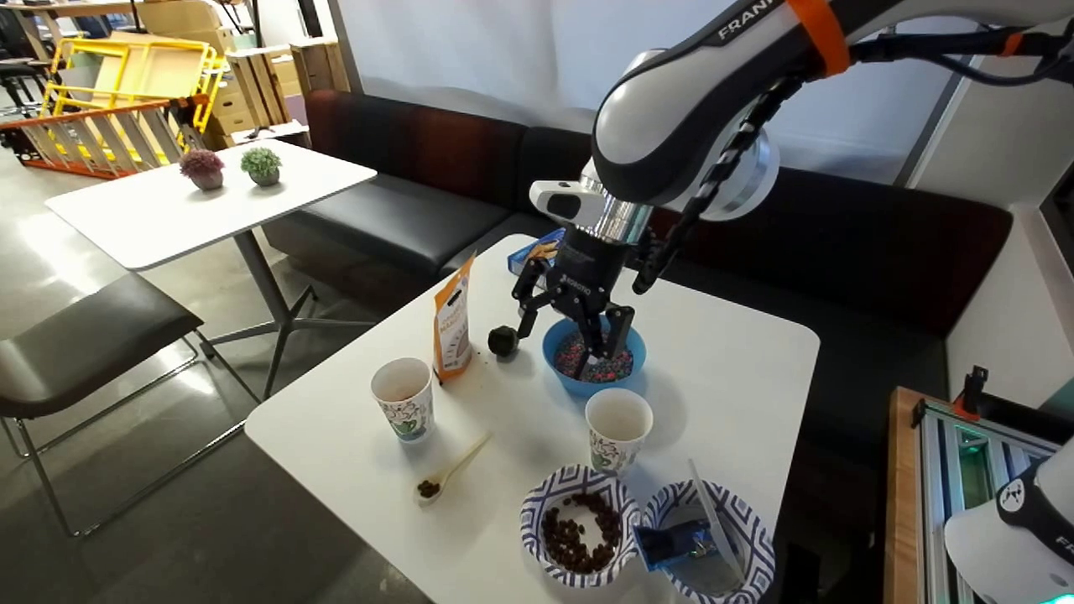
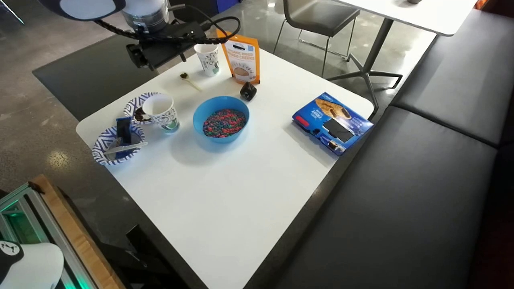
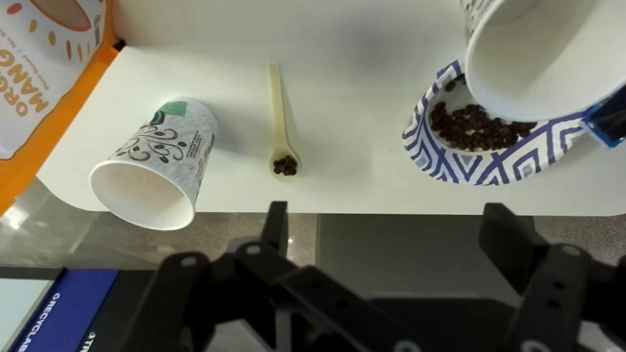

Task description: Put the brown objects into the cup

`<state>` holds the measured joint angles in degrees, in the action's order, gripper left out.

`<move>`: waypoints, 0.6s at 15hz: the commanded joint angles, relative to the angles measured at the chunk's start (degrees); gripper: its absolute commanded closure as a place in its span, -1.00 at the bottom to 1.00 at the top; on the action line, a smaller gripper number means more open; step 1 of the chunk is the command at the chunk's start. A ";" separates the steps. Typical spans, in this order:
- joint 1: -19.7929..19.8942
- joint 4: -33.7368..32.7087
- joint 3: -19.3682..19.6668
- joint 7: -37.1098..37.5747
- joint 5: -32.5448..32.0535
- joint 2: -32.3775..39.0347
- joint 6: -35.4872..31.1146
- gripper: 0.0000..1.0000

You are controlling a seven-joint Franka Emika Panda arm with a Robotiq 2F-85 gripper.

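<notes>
The tiny dark-brown lumps lie in a pale spoon's bowl [image 3: 285, 165] and more lie in a blue-and-white patterned paper bowl [image 3: 430, 156]. The spoon [image 1: 463, 461] rests flat on the table between two upright patterned paper cups. A cup [image 1: 405, 407] stands beside the orange bag and also shows in the wrist view [image 3: 161, 151]. Another cup [image 1: 619, 424] stands by the paper bowl, partly hiding its lumps in the wrist view [image 3: 543, 63]. My gripper [image 3: 386, 210] is open with nothing between its fingers, in the air above the table, also visible in an exterior view [image 2: 162, 60].
A blue bowl [image 2: 200, 120] of coloured bits stands mid-table. Near it are an orange bag [image 1: 453, 327] and a small dark block [image 2: 248, 91]. A blue box [image 2: 333, 122] lies near the bench. A second patterned bowl [image 1: 749, 516] holds a blue wrapper and a white utensil.
</notes>
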<state>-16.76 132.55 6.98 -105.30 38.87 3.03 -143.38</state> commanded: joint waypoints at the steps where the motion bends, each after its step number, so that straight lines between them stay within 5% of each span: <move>1: 4.86 -0.01 -4.92 0.49 -0.55 -0.13 -0.03 -1.00; 9: 8.64 -4.30 -11.00 -7.49 6.51 6.07 -0.69 -1.00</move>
<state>-10.30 131.04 -0.87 -108.49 42.32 4.58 -143.46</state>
